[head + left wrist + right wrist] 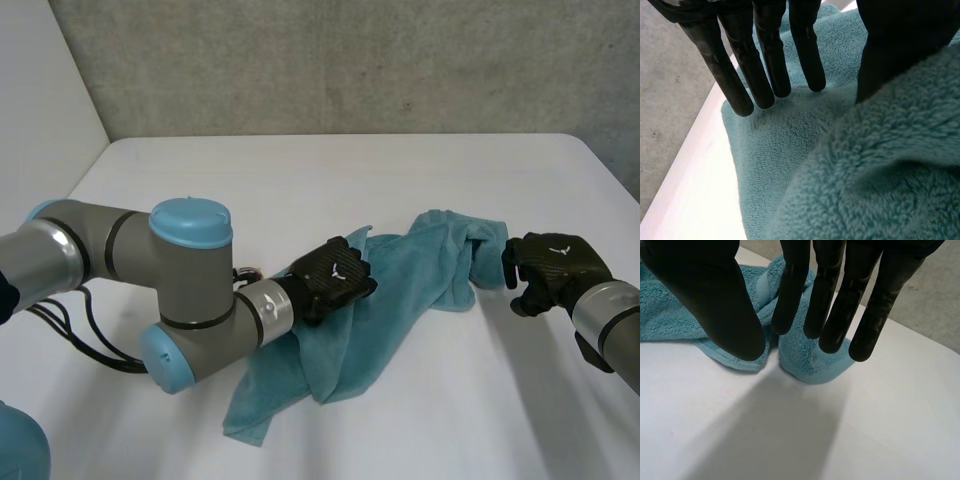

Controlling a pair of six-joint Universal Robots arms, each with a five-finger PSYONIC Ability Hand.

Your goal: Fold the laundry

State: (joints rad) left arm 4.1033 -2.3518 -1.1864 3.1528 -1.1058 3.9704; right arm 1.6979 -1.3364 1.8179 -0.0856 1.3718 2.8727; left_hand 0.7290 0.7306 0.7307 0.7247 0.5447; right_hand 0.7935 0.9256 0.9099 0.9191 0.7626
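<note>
Teal towel lies crumpled on the white table, mid-table. In the head view it runs from a loose corner at 7 o'clock up to a bunched end at 2 o'clock.

Left hand sits on the towel, toward 10 o'clock from its middle, near that edge. The left arm comes in from 9 o'clock. In the left wrist view the left fingers are straight and spread narrow, with their tips resting on the pile. The left thumb stands apart from them, its tip hidden behind a raised fold. The hand is loose, with nothing pinched that I can see.

Right hand is at 3 o'clock of the towel's bunched end, just beside it. In the right wrist view the right fingers are straight and the right thumb is held close to them. The towel end sits at the fingertips, below the gap between thumb and fingers. Can't tell if they touch it. The grasp is narrow, not closed on the cloth.

Grey wall at 12 o'clock behind the table.
</note>
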